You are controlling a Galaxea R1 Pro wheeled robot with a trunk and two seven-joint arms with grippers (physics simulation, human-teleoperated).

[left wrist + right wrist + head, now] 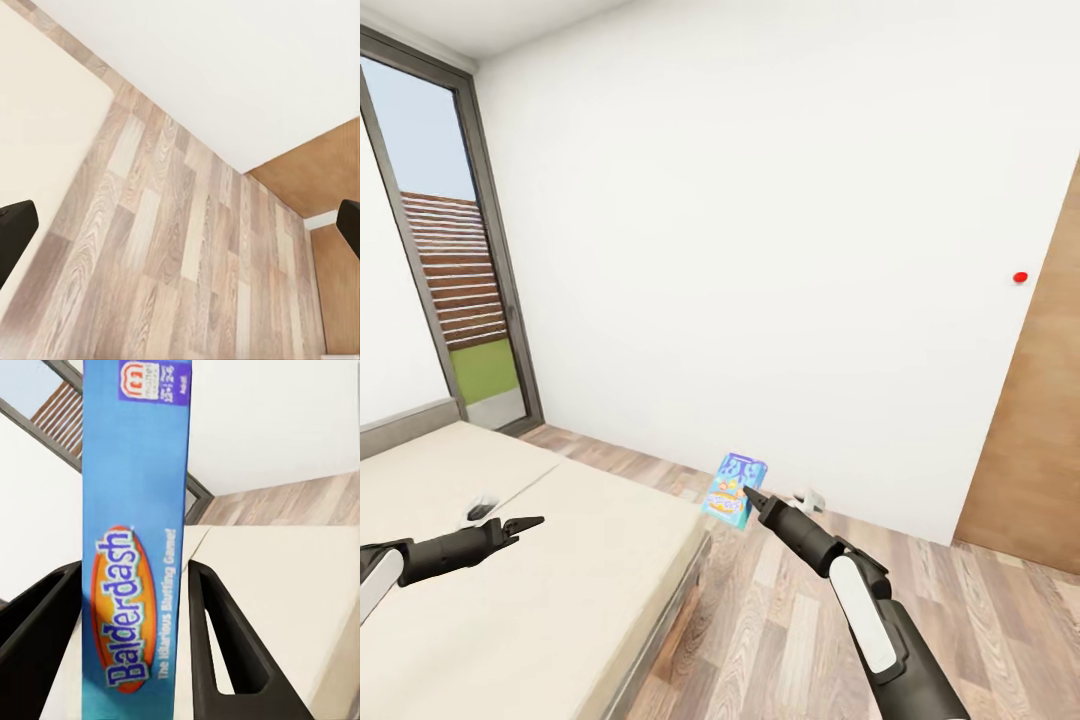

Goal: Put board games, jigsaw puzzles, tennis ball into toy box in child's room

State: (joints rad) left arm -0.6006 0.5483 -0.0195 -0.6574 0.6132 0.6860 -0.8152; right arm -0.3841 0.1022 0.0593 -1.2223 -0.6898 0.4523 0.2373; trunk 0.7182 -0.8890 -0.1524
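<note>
"Balderdash" is printed in large letters inside an orange oval on the blue edge of the box (135, 540). Beside it, "The Hilarious Bluffing Game!" is written in small white type. A red-and-white logo sits at the box's end, with small print next to it too blurred to be read.

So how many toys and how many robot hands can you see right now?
Board games: 1, the blue Balderdash box, pinched in the right gripper.
Grippers: 2, the right one and the left gripper, which is open and holding nothing over the bed.
Total: 3.
</note>
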